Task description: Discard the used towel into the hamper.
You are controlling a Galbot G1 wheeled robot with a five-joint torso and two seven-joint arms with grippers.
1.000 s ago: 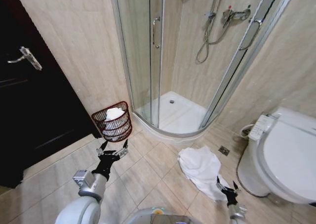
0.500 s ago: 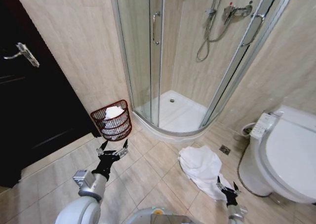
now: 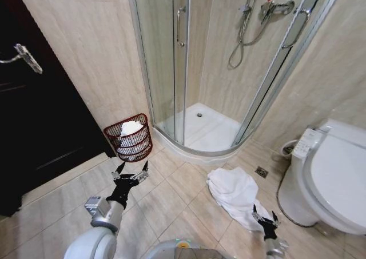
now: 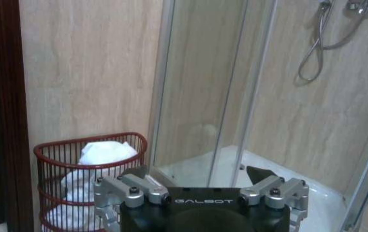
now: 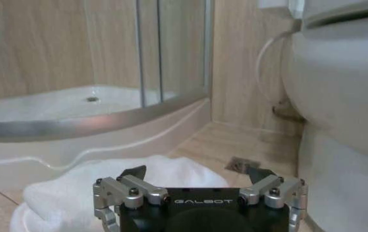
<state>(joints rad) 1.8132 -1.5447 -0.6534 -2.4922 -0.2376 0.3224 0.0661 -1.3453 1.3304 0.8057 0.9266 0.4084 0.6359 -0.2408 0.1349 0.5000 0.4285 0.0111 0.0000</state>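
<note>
While the head view takes in the whole bathroom floor, it places the crumpled white terry towel on the beige tiles between the curved white shower tray and the glossy white toilet. The small round reddish-brown hamper of thin openwork slats stands against the beige tiled wall, between the dark wooden door and the glass shower enclosure, with white cloth already piled inside it.

The left gripper hangs low with its fingers spread wide and nothing between them, pointing toward the hamper, near it but not touching. The right gripper is also wide and empty, just at the near edge of the towel; whether it touches the cloth cannot be told from above.

The left wrist view adds the hamper's straight vertical ribs, its rounded rim and the white bundle rising above it, beyond the silver finger mounts of the left gripper. The right wrist view shows the towel's soft nubby surface lying right ahead of the right gripper, with the toilet's smooth bowl beside it and a small floor drain behind.
</note>
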